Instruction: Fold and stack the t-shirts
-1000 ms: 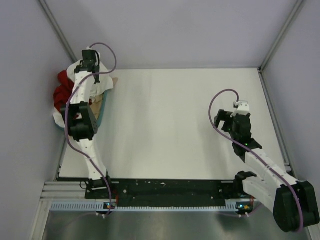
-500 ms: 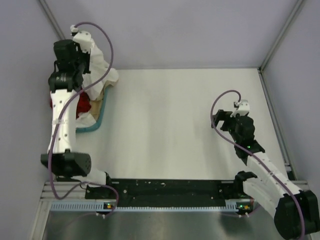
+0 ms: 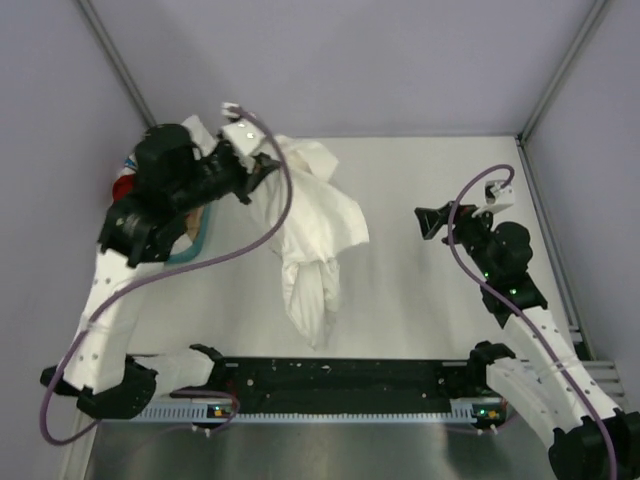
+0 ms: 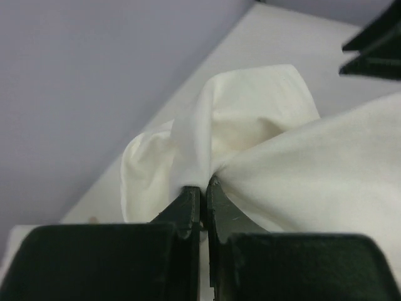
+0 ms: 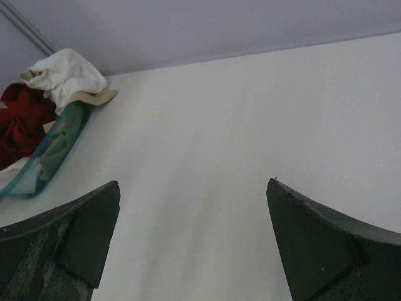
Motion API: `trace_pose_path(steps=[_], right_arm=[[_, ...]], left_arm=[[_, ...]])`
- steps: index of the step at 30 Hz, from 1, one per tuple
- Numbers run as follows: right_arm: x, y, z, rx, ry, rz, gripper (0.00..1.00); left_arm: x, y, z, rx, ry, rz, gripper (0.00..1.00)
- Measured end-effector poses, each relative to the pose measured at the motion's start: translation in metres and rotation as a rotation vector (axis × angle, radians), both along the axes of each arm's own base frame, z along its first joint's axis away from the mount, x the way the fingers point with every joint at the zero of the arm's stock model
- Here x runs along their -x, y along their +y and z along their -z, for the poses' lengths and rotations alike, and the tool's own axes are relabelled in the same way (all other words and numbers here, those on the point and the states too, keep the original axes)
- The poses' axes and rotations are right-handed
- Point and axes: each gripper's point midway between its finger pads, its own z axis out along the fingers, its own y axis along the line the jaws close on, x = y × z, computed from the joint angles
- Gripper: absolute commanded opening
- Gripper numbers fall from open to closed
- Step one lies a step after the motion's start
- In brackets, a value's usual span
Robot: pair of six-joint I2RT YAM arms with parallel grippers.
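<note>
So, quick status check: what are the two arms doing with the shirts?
Left gripper shut on white t-shirt, cloth hanging bunched. Right gripper open, empty, over table. Other shirts heaped in tray, far left. Nothing blocking.

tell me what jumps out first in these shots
A white t-shirt dangles bunched from the shut left pincer, over the table's left half. At the far left edge, red and white t-shirts heap on a teal-rimmed tray. The right pincer hangs open and empty at the right.
</note>
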Motion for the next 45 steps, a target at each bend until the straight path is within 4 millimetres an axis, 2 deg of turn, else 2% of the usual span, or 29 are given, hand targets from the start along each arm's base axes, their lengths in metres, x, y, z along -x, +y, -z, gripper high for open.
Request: trace_pose_path(steps=[3, 4, 5, 8, 9, 11, 14, 17, 19, 21, 23, 26, 28, 31, 32, 34, 37, 39, 42, 44, 45], right_arm=[[0.001, 0.0, -0.016, -0.013, -0.006, 0.0, 0.99], [0.002, 0.0, -0.019, -0.013, -0.004, 0.001, 0.99], [0.003, 0.0, -0.021, -0.012, -0.003, 0.001, 0.99], [0.005, -0.001, -0.017, 0.002, 0.023, -0.002, 0.99], [0.006, 0.0, -0.013, 0.011, 0.038, -0.01, 0.97], [0.009, 0.005, 0.0, 0.036, 0.083, -0.047, 0.89], [0.011, 0.021, 0.017, 0.052, 0.164, -0.147, 0.79], [0.013, 0.044, 0.038, 0.048, 0.251, -0.252, 0.76], [0.021, 0.066, 0.057, 0.063, 0.311, -0.327, 0.74], [0.034, 0.095, 0.075, 0.093, 0.363, -0.421, 0.73], [0.056, 0.13, 0.102, 0.154, 0.434, -0.543, 0.75], [0.08, 0.167, 0.134, 0.277, 0.511, -0.672, 0.73], [0.085, 0.184, 0.146, 0.355, 0.538, -0.72, 0.53], [0.079, 0.206, 0.159, 0.439, 0.583, -0.773, 0.08], [0.076, 0.209, 0.162, 0.457, 0.595, -0.783, 0.0], [0.071, 0.216, 0.167, 0.478, 0.635, -0.801, 0.0], [0.071, 0.219, 0.161, 0.489, 0.653, -0.826, 0.0], [0.068, 0.222, 0.147, 0.489, 0.628, -0.832, 0.0], [0.058, 0.224, 0.111, 0.465, 0.542, -0.819, 0.0], [0.051, 0.217, 0.078, 0.427, 0.47, -0.79, 0.0], [0.044, 0.21, 0.055, 0.394, 0.419, -0.763, 0.0]], left_arm=[[-0.015, -0.046, 0.099, -0.109, 0.238, 0.118, 0.0], [-0.02, -0.056, 0.128, -0.143, 0.307, 0.139, 0.04], [-0.025, -0.066, 0.166, -0.186, 0.394, 0.16, 0.11], [-0.029, -0.079, 0.26, -0.302, 0.612, 0.185, 0.56], [-0.031, -0.08, 0.28, -0.334, 0.657, 0.183, 0.63], [-0.039, -0.079, 0.302, -0.375, 0.697, 0.159, 0.7], [-0.053, -0.07, 0.313, -0.405, 0.709, 0.095, 0.77], [-0.066, -0.052, 0.31, -0.397, 0.697, 0.025, 0.82], [-0.077, -0.035, 0.304, -0.381, 0.683, -0.034, 0.83], [-0.088, -0.013, 0.294, -0.355, 0.656, -0.108, 0.83], [-0.095, 0.015, 0.281, -0.324, 0.626, -0.192, 0.84], [-0.099, 0.058, 0.269, -0.282, 0.602, -0.321, 0.85], [-0.097, 0.088, 0.266, -0.26, 0.598, -0.41, 0.85], [-0.089, 0.122, 0.272, -0.245, 0.617, -0.51, 0.85], [-0.085, 0.129, 0.276, -0.242, 0.626, -0.527, 0.85], [-0.079, 0.138, 0.282, -0.237, 0.644, -0.55, 0.85], [-0.07, 0.146, 0.287, -0.235, 0.665, -0.566, 0.85], [-0.067, 0.146, 0.285, -0.228, 0.663, -0.562, 0.82], [-0.063, 0.135, 0.283, -0.217, 0.665, -0.494, 0.77], [-0.052, 0.118, 0.287, -0.222, 0.695, -0.375, 0.79], [-0.044, 0.106, 0.289, -0.228, 0.713, -0.305, 0.81]])
